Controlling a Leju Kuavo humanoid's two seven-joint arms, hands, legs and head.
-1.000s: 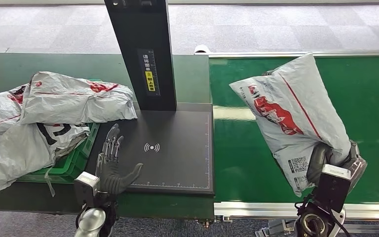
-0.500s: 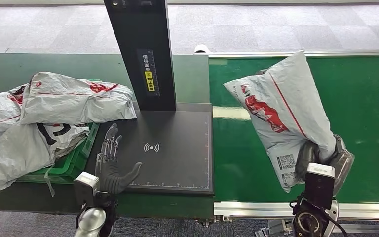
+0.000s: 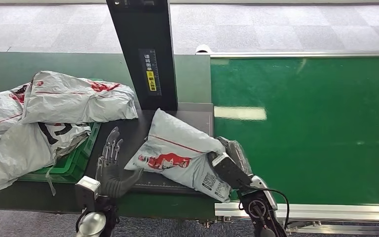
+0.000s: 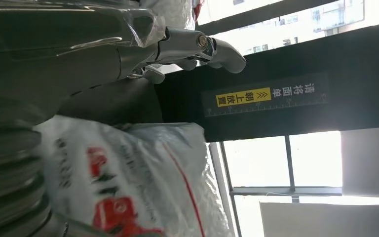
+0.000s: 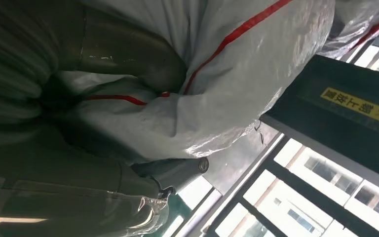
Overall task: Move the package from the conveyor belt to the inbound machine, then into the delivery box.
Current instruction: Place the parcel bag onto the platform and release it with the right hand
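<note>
**Package Being Carried over the Inbound Machine Platform**

Over the dark scan platform of the inbound machine (image 3: 175,129), we find the package (image 3: 177,150), a grey poly mailer with red print and a barcode label. It is held tilted over the platform, covering most of the surface in front of the black upright column (image 3: 145,54), with its labelled corner overhanging the platform's front edge near the conveyor belt (image 3: 306,128).

We hold the package with the right hand (image 3: 227,160), which grips its right-hand end; the right wrist view confirms the thumb and fingers (image 5: 170,170) closed around the crumpled film. The right arm reaches in from below, across the near rail of the conveyor.

We keep the left hand (image 3: 111,165) open at the platform's left front corner, fingers spread and pointing away from the robot, palm turned toward the package. The thumb lies just beside the package's near-left corner; we cannot tell whether it touches. In the left wrist view the package sits close beside that hand.

To the left of the platform stands the green delivery box (image 3: 74,160), heaped with several similar grey mailers (image 3: 74,98) that spill over its rim.
</note>
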